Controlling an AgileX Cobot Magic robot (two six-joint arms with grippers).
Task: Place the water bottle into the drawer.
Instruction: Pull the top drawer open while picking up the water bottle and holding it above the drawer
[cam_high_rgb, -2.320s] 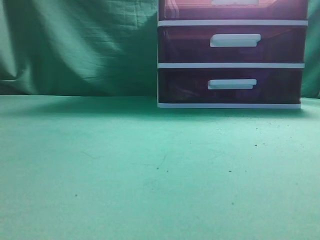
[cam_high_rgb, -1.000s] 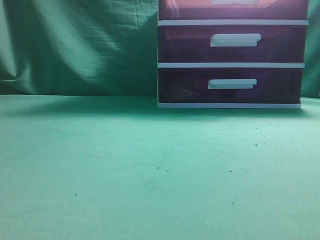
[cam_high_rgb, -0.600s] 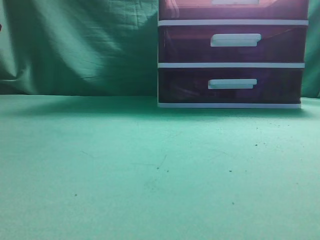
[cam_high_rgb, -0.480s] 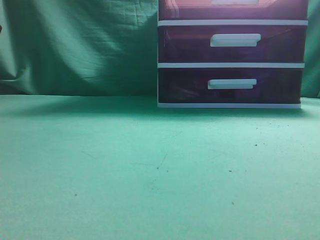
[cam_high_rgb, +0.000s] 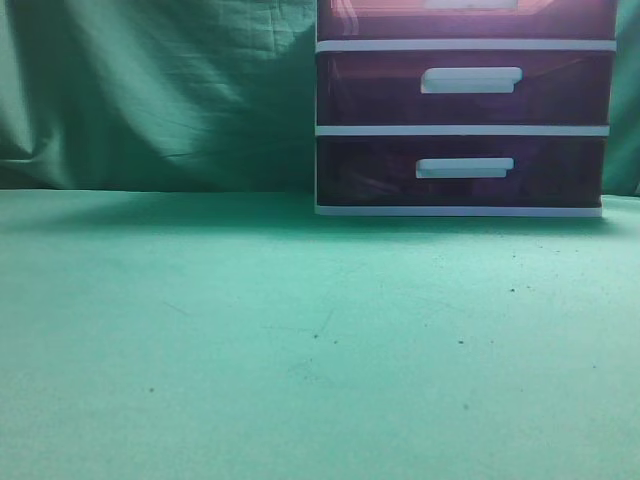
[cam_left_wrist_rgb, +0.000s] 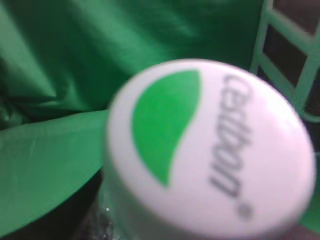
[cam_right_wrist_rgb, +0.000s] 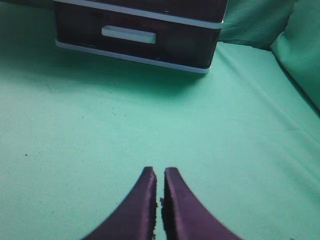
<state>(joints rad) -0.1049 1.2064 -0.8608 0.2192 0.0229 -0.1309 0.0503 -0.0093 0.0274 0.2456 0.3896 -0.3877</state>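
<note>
The water bottle (cam_left_wrist_rgb: 210, 150) fills the left wrist view: a white cap with a green leaf and grey lettering, clear plastic below it. It sits right in my left gripper, whose fingers are hidden apart from a dark edge at lower left. The bottle and both grippers are outside the exterior view. The drawer (cam_high_rgb: 465, 18), dark purple-brown with a white handle, is cut off by the top edge of the exterior view and looks shut. My right gripper (cam_right_wrist_rgb: 160, 172) is shut and empty, low over the green cloth in front of the unit.
The white-framed drawer unit (cam_high_rgb: 460, 130) stands at the back right with two like drawers below the top one; its lowest drawer (cam_right_wrist_rgb: 128, 34) shows in the right wrist view and its frame (cam_left_wrist_rgb: 295, 45) in the left wrist view. Green cloth (cam_high_rgb: 200, 330) covers the table and backdrop.
A small dark shape at the far left edge of the exterior view half a second ago is gone. The drawer unit has not moved.
</note>
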